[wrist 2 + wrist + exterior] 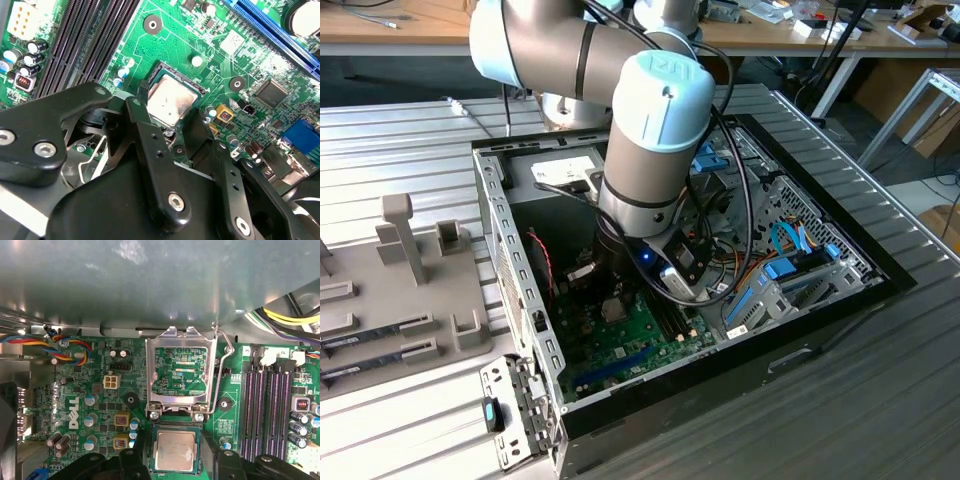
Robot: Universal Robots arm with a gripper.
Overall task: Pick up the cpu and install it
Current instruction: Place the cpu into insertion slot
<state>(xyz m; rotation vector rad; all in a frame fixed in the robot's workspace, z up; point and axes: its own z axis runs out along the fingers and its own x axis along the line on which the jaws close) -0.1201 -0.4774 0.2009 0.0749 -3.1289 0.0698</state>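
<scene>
The cpu [170, 100] [174, 451], a silvery square chip with a thin green rim, lies flat in its socket on the green motherboard [630, 345]. In both wrist views my gripper [172, 124] [175, 466] hovers right over it. One black finger [142, 117] stands on each side of the chip with a small gap, so the gripper is open and empty. The socket's metal load plate [180, 370] is flipped up, with its wire lever [225, 365] raised beside it. In the exterior view my arm [650, 140] reaches down into the computer case [520, 300] and leaves the chip in sight.
Black memory slots [270, 405] [90, 40] run close beside the socket. Coloured cables [70, 347] and capacitors crowd the board. The case walls and the drive cage [800, 270] hem in the arm. A grey fixture tray [400, 290] lies at the exterior view's left.
</scene>
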